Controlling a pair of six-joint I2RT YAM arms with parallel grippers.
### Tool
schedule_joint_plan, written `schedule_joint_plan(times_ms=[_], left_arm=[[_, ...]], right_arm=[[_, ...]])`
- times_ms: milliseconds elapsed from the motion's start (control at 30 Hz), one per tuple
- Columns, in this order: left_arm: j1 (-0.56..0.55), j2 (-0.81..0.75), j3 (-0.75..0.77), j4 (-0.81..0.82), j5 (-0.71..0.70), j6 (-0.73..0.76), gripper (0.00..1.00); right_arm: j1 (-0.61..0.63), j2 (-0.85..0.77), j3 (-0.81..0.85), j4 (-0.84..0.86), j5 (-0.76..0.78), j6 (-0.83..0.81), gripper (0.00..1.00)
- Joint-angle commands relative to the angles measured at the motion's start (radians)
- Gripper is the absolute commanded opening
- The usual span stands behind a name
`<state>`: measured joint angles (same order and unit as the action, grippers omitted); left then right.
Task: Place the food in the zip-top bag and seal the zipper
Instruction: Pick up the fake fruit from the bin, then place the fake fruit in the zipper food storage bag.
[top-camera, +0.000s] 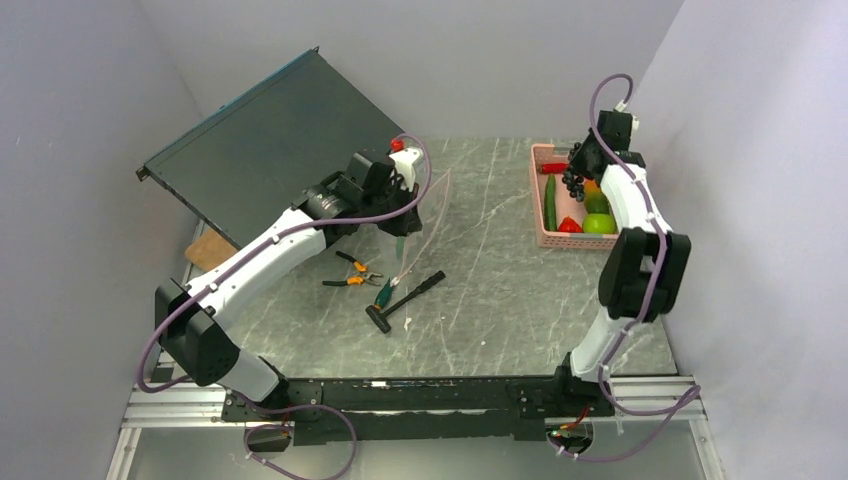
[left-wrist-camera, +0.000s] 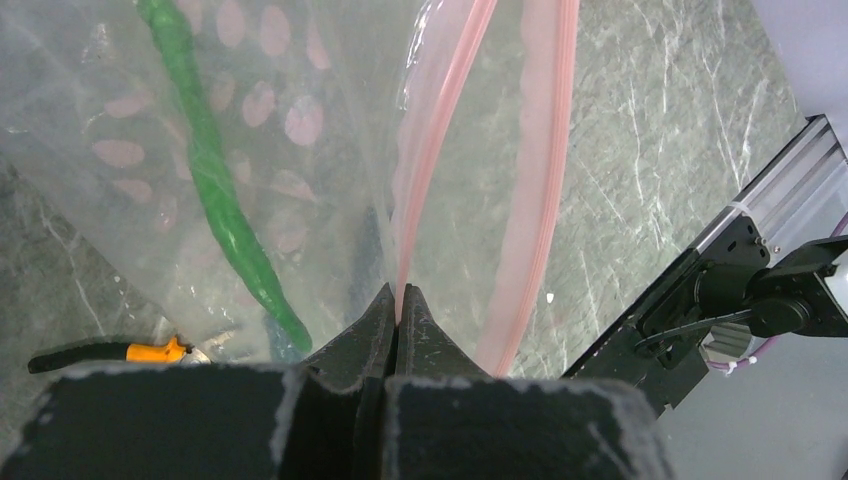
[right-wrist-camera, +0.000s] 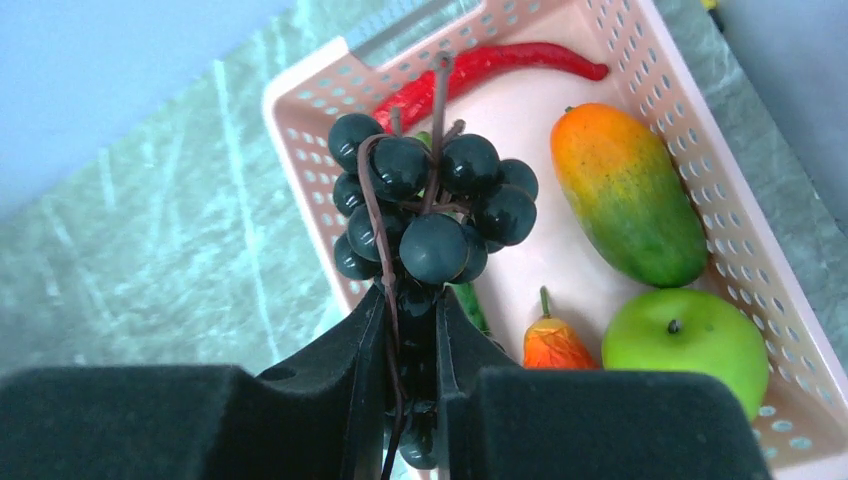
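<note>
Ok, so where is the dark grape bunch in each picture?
Top external: the dark plastic grape bunch is at the upper right, over the pink slotted plastic basket, at the right gripper.
Left wrist: not in it; that view looks at the clear crinkly zip-top bag.
Right wrist: in the centre, held by that gripper.
Shared landmark: the basket, seen in the top and right wrist views.

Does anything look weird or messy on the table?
Yes. Pliers, a screwdriver and a hammer lie scattered near the bag, though this is a food job. A big dark board leans tilted at the back left.
</note>
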<state>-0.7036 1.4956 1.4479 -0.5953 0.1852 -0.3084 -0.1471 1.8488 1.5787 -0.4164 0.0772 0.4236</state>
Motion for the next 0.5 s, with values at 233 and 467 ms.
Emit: schedule_joint_plan(times_ms=[233, 467], left_arm=[[-0.005, 0.005, 0.022, 0.047, 0.036, 0.008, 0.00], [-0.004, -0.009, 0.009, 0.068, 0.081, 0.015, 0.00]], right_arm=[[0.184, -0.488, -0.430, 0.324, -0.275, 0.136, 0.00], [0.350, -0.786, -0.595, 0.468, -0.430, 0.087, 0.00]])
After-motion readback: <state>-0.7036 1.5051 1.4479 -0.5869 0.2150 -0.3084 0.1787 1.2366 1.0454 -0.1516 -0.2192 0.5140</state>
